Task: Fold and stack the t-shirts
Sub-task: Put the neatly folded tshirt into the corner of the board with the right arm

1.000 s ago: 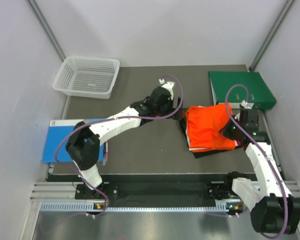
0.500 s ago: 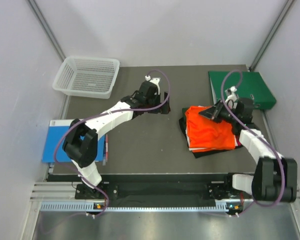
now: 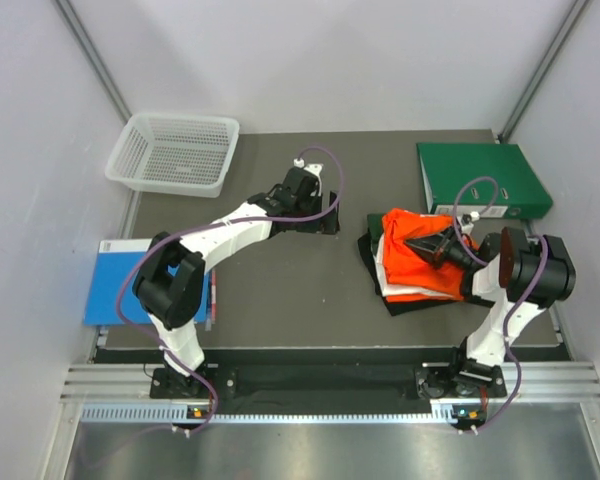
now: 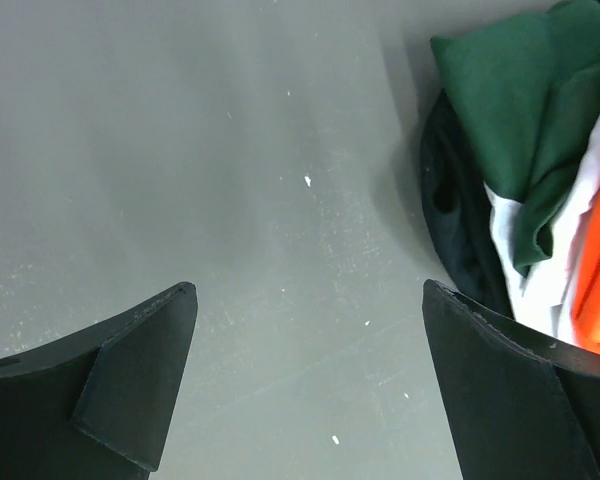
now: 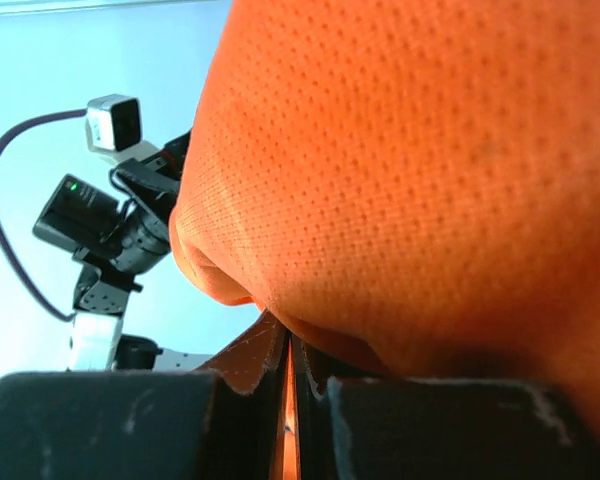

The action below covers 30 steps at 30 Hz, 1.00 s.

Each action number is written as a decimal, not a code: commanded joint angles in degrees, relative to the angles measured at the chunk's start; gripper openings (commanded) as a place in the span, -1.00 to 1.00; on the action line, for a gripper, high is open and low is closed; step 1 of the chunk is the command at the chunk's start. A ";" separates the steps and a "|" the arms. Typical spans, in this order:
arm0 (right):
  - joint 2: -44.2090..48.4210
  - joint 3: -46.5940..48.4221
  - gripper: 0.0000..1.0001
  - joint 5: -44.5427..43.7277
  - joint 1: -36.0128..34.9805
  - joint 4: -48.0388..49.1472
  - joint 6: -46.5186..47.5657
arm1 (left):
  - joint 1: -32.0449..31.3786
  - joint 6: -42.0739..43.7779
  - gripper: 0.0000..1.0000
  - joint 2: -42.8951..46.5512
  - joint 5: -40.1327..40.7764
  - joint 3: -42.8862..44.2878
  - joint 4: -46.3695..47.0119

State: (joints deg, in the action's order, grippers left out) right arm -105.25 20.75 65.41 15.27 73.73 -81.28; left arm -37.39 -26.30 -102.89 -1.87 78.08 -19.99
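From the top camera I see the t-shirts [image 3: 420,272] heaped at the right of the table [image 3: 280,300], just on the near side of the green binder [image 3: 483,178]. My right gripper [image 3: 440,245] is at the pile's orange top. My left gripper [image 3: 322,213] is over bare table to the left of the heap.

Left wrist camera: jaws spread wide with nothing between them. A green cloth [image 4: 520,110] lies with black, white and orange layers at the right edge.

Right wrist camera: jaws clenched on a fold of orange shirt [image 5: 400,170], which fills the upper right of the frame.
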 commanded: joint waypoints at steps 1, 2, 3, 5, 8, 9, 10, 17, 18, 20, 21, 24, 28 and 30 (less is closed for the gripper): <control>-5.49 -1.42 -0.99 -0.02 1.52 24.35 -5.74 | -0.06 0.90 0.98 -1.08 0.11 1.28 -0.31; -5.23 -1.24 -0.98 0.42 1.26 24.26 -5.39 | -0.06 0.90 0.98 -1.17 0.55 1.28 -0.58; -4.70 -0.98 -0.98 0.60 0.91 23.92 -5.30 | -0.06 0.90 0.98 -1.34 0.64 1.11 -0.58; -2.25 -0.19 -0.98 1.12 -0.32 23.21 -5.73 | -0.06 0.99 0.98 -1.52 0.81 1.11 -0.75; 3.02 0.78 -0.99 2.00 -2.51 21.64 -6.79 | -0.06 0.73 0.98 -2.05 0.47 1.11 -0.75; 4.69 1.13 -0.99 2.35 -3.13 20.67 -6.70 | -0.06 0.73 0.98 -2.22 0.29 1.11 -0.67; 8.01 1.48 -1.00 2.53 -3.83 17.79 -6.36 | -0.14 0.55 0.98 -2.31 0.29 1.11 -0.58; 21.56 6.92 -1.00 -0.44 -11.03 -13.81 11.85 | -0.06 0.38 0.98 -2.58 0.37 0.93 -0.75; 23.06 8.32 -1.00 -1.59 -12.01 -21.45 17.15 | -0.06 0.38 0.98 -2.58 0.46 0.93 -0.84; 27.54 14.64 -0.99 -8.75 -14.81 -51.21 36.84 | -0.06 0.46 0.98 -2.58 0.73 0.93 -0.84; 28.60 17.10 -0.99 -11.94 -17.35 -60.54 42.63 | -0.14 0.55 0.98 -2.58 0.64 0.93 -0.41; 30.37 17.32 -1.00 -13.12 -19.75 -67.60 44.82 | -0.06 0.47 0.98 -2.93 0.11 1.54 1.52; 32.12 9.24 -1.00 -10.04 -19.84 -58.82 38.84 | -0.06 -0.15 0.98 -4.07 -3.48 4.88 3.99; 33.17 6.42 -1.00 -8.11 -19.84 -54.69 37.16 | -0.06 -0.15 0.98 -5.38 -4.90 8.39 3.73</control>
State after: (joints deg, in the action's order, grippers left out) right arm -74.08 32.12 55.79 -4.40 19.09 -45.50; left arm -37.39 -26.22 -106.87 -3.40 80.03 -20.62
